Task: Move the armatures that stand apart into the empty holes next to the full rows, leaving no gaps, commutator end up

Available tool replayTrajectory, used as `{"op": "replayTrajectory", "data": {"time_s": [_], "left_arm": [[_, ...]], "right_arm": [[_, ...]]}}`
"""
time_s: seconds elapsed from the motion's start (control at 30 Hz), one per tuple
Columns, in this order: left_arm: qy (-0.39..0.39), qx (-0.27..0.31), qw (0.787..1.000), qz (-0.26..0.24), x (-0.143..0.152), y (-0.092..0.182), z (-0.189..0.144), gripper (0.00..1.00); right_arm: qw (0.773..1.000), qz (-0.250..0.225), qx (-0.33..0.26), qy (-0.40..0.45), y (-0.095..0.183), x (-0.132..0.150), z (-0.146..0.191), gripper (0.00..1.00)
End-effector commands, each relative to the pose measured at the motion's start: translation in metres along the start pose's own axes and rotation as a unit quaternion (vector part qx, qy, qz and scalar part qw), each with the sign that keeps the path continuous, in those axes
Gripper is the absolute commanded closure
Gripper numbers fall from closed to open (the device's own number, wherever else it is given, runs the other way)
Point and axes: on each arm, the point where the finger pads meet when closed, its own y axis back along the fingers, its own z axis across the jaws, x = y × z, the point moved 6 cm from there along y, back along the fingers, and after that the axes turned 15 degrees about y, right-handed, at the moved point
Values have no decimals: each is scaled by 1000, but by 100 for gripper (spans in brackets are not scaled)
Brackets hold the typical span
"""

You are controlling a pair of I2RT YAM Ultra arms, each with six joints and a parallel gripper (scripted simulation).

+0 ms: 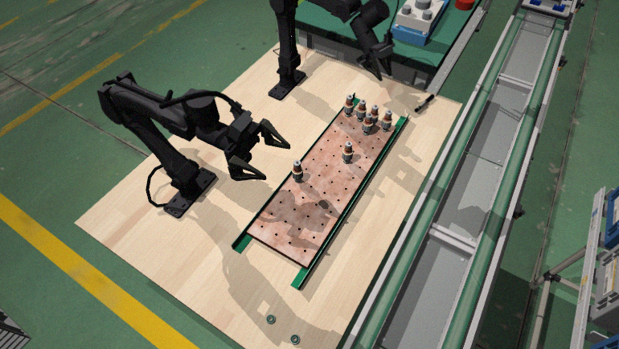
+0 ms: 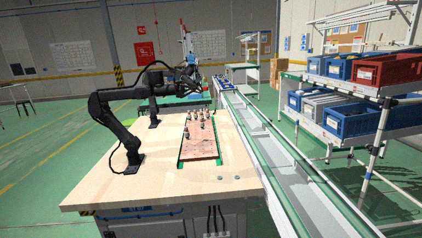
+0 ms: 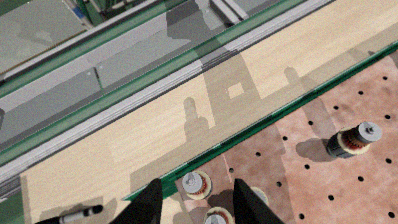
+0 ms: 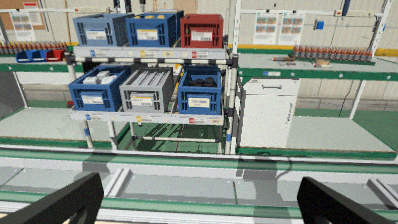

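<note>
Four armatures [image 1: 349,105] [image 2: 189,115] stand upright across the far end of the copper-coloured board [image 1: 277,219] [image 2: 194,152] [image 3: 325,172]. A fifth armature [image 1: 367,123] [image 3: 259,196] stands in the third hole of the second row. Another armature [image 1: 347,151] [image 2: 201,122] [image 3: 355,139] stands apart near mid-board, and one more [image 1: 297,170] [image 2: 186,132] near the board's left edge in the top view. All have the silver end up. My left gripper [image 1: 384,78] [image 3: 197,188] is part open and empty, above and beyond the far end. My right gripper [image 1: 277,162] [image 4: 200,185] is wide open and empty, beside the board.
Green rails [image 1: 299,279] [image 3: 260,123] flank the board. A dark pen-like tool [image 1: 424,103] [image 3: 80,215] lies beyond its far end. Two small rings [image 1: 271,318] [image 2: 219,177] lie near the table's near edge. A conveyor [image 1: 463,207] [image 2: 274,147] [image 4: 200,187] runs along the table.
</note>
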Motion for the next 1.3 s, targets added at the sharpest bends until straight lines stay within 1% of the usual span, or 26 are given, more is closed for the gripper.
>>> {"op": "replayTrajectory", "data": {"time_s": [0.0, 0.13, 0.17, 0.37, 0.43, 0.53, 0.7, 0.77, 0.87, 0.93, 1.0, 1.13, 1.27], "left_arm": [[25, -35, 995, -95, -22, 25, 2, 63], [39, -49, 992, -113, -19, 34, 8, 63], [51, -62, 987, -140, -24, 44, 12, 63], [99, -89, 961, -240, -30, 79, 17, 63], [99, -89, 961, -240, -30, 79, 17, 63], [116, -90, 947, -284, -31, 96, 12, 63], [152, -107, 914, -359, -28, 128, 19, 63], [166, -111, 902, -382, -25, 138, 21, 63], [172, -113, 897, -391, -19, 141, 21, 63], [167, -109, 903, -382, -17, 137, 18, 63], [167, -109, 903, -382, -17, 137, 18, 63], [148, -104, 900, -397, -25, 153, 10, 63], [145, -106, 897, -403, -33, 156, 12, 63]], "right_arm": [[1000, -23, 12, -5, 8, -21, -7, 0], [1000, -23, 12, -5, 8, -21, -7, 0], [1000, -23, 12, -5, 8, -21, -7, 0], [1000, -23, 12, -5, 8, -21, -7, 0], [1000, -23, 12, -5, 8, -21, -7, 0], [1000, -23, 12, -5, 8, -21, -7, 0], [1000, -23, 12, -5, 8, -21, -7, 0], [1000, -23, 12, -5, 8, -21, -7, 0], [1000, -23, 12, -5, 8, -21, -7, 0], [1000, -23, 12, -5, 8, -21, -7, 0], [1000, -23, 12, -5, 8, -21, -7, 0], [1000, -23, 12, -5, 8, -21, -7, 0], [1000, -23, 12, -5, 8, -21, -7, 0]]}}
